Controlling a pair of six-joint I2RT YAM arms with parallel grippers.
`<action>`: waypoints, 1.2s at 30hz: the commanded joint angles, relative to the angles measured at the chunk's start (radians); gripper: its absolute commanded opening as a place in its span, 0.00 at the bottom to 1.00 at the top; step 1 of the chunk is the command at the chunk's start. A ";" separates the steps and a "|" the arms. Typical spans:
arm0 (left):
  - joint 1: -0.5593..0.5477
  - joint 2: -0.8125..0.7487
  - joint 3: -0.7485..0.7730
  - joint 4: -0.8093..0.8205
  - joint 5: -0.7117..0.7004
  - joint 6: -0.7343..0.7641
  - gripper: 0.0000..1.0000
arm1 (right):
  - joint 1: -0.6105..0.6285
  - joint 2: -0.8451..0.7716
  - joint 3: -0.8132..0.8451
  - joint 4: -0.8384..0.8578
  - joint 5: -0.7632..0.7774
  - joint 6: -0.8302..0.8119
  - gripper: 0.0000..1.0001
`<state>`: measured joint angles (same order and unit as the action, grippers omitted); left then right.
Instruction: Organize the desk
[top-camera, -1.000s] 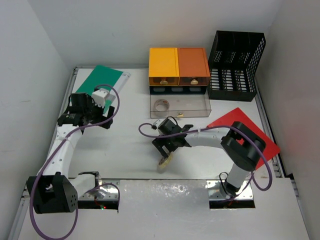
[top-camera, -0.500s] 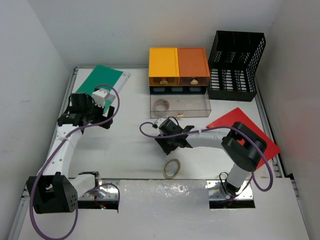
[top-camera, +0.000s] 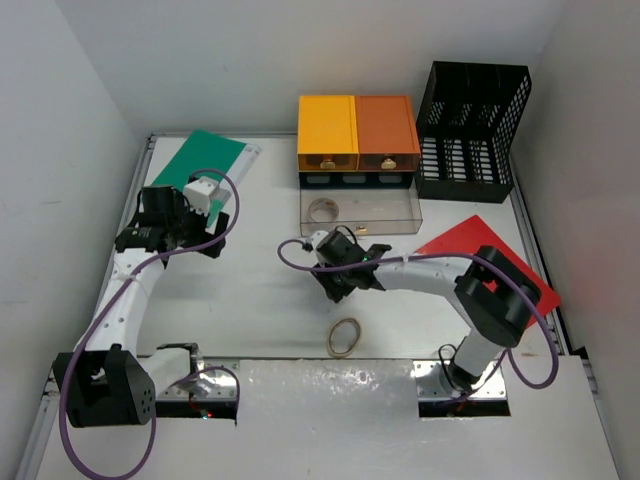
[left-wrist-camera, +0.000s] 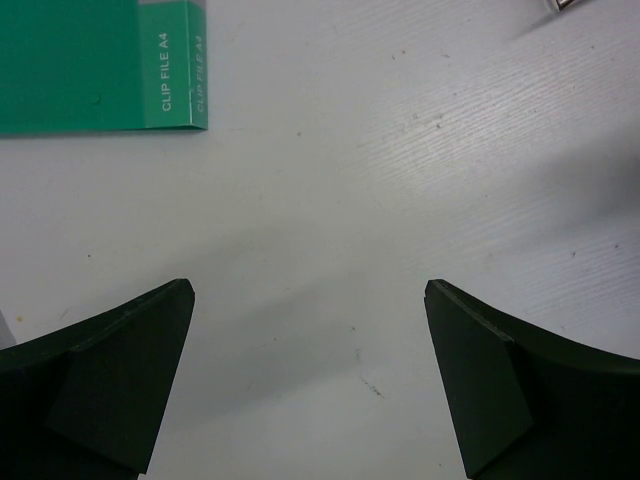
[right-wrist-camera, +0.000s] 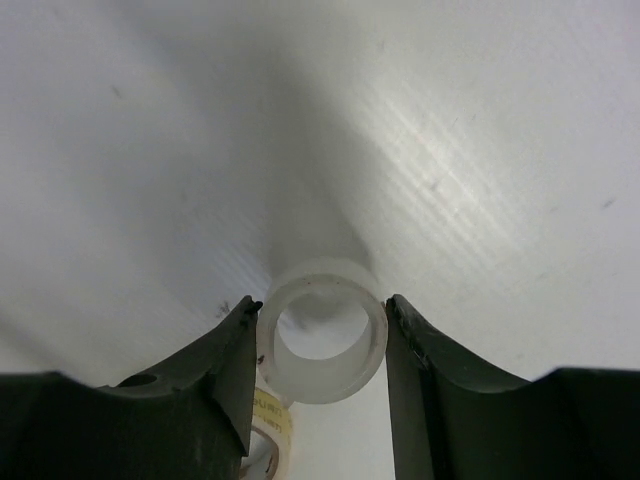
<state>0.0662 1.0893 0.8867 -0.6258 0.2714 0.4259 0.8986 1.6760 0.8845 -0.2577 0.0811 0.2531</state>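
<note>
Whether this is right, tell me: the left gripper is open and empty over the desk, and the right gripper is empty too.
Wrong on the right gripper: the right wrist view shows it shut on a white ring. The left gripper is open and empty over the desk, as you said.

My left arm (top-camera: 120, 305) and right arm (top-camera: 415, 270) are white tubes joined by bulky black joints (top-camera: 100, 388), with a purple cable (top-camera: 235, 205) looping along each. My fingers (left-wrist-camera: 110, 390) are dark, matte wedges with flat inner faces, and a small white box (top-camera: 203, 189) sits at my left wrist.
</note>
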 joint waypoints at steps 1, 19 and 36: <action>0.006 -0.025 0.012 0.018 -0.001 0.011 1.00 | -0.035 -0.082 0.145 -0.012 0.054 -0.069 0.03; 0.007 -0.043 -0.008 0.028 -0.028 0.022 1.00 | -0.431 0.289 0.562 -0.034 0.063 -0.091 0.09; 0.007 -0.045 0.015 0.001 -0.023 0.010 1.00 | -0.471 0.426 0.639 -0.087 0.029 -0.110 0.81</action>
<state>0.0662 1.0668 0.8822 -0.6331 0.2455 0.4400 0.4263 2.1319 1.4738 -0.2966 0.1490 0.1616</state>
